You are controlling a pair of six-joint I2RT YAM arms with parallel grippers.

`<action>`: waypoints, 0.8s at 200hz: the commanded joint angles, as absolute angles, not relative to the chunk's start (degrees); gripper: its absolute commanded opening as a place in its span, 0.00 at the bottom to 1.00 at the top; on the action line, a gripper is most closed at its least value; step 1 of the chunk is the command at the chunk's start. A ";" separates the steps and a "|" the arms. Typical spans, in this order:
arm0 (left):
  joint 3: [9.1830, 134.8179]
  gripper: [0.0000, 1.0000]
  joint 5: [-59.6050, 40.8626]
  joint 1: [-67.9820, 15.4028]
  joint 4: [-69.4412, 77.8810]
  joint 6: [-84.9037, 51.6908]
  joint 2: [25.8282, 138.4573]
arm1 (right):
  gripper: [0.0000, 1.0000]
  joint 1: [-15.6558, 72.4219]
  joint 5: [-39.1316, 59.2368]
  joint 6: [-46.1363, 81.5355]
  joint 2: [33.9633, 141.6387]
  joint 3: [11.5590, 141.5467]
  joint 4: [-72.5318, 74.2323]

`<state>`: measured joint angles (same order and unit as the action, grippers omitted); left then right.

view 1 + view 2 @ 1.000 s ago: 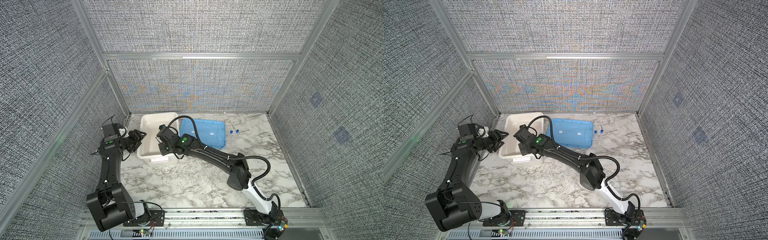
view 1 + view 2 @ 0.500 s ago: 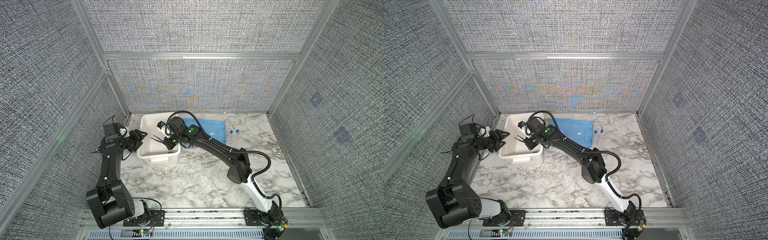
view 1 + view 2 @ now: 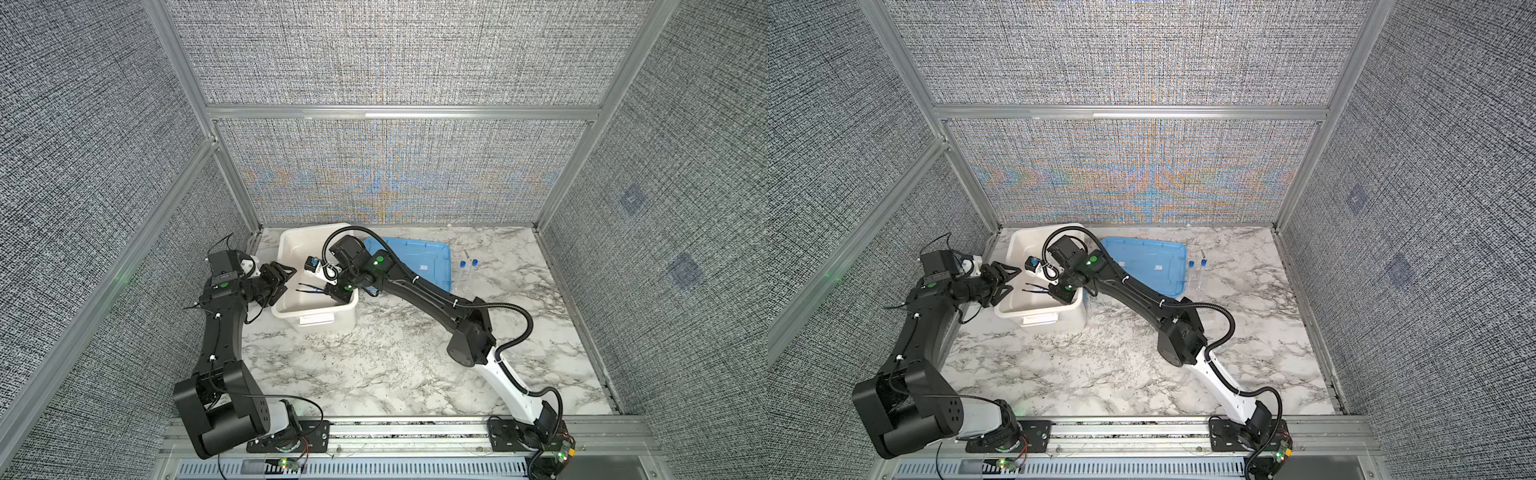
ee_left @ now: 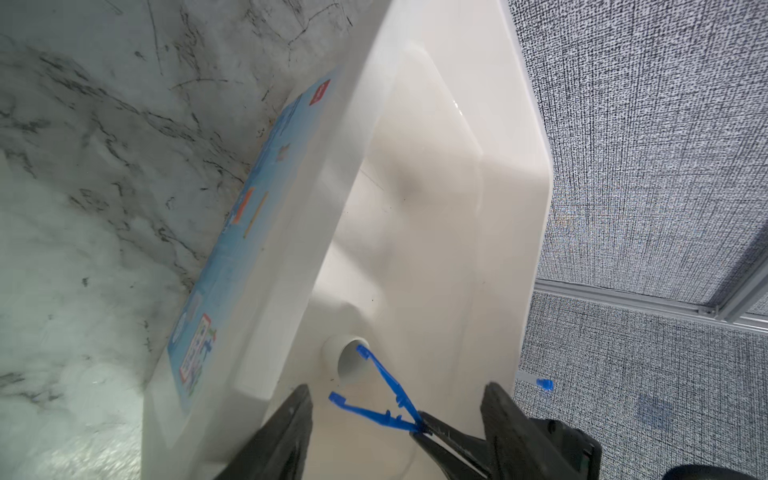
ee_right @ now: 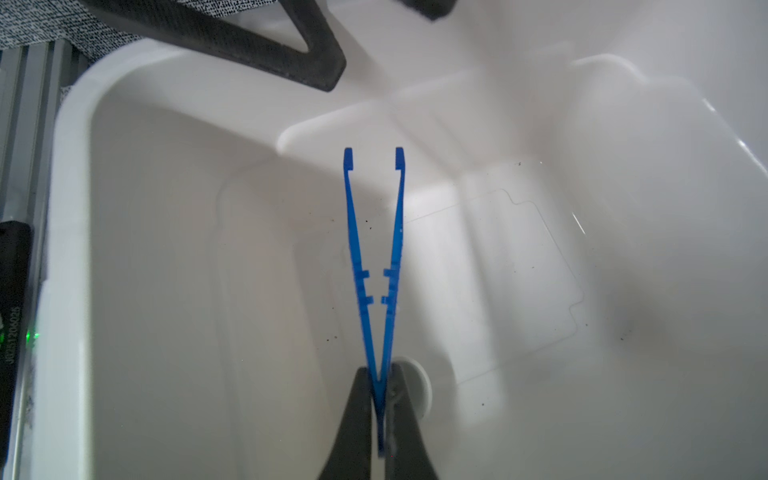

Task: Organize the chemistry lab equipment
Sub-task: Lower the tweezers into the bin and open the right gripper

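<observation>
Tweezers [image 5: 360, 286] sat pinched at their joined end between the fingers [image 5: 357, 415] of the right gripper [image 5: 379, 376], which we saw pressed together on them. Their two blue prongs spread apart and pointed straight out past those fingertips, in the air above the floor of the white tub [image 5: 68, 187]. Beneath the right fingertips, on the tub floor, lay a small round whitish dish [image 4: 349, 370], partly hidden behind one finger.

Across from them we found the left gripper [image 4: 398, 390] at the tub's rim, its fingers [image 4: 291, 424] standing wide apart with nothing held between them. The prong tips pointed toward those left fingers without touching them. We could not tell whether the left fingers touched the rim.

Well apart from both pairs of fingers, two clear tubes [image 3: 474, 263] with blue caps lay side by side on the marble table [image 3: 374, 365]. They lay just beside a flat blue lid [image 3: 415, 251], which rested next to the tub.
</observation>
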<state>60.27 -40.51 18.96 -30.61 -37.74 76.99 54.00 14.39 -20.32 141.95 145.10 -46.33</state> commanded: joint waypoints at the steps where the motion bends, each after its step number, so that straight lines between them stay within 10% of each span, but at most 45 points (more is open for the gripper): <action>1: 60.38 0.67 -39.33 19.07 -30.20 -37.91 76.38 | 0.00 53.90 15.88 -23.38 142.44 145.64 -48.04; 160: 63.03 0.67 -36.49 19.33 -36.96 -36.41 72.20 | 0.03 54.18 14.41 -23.65 143.15 142.11 -47.57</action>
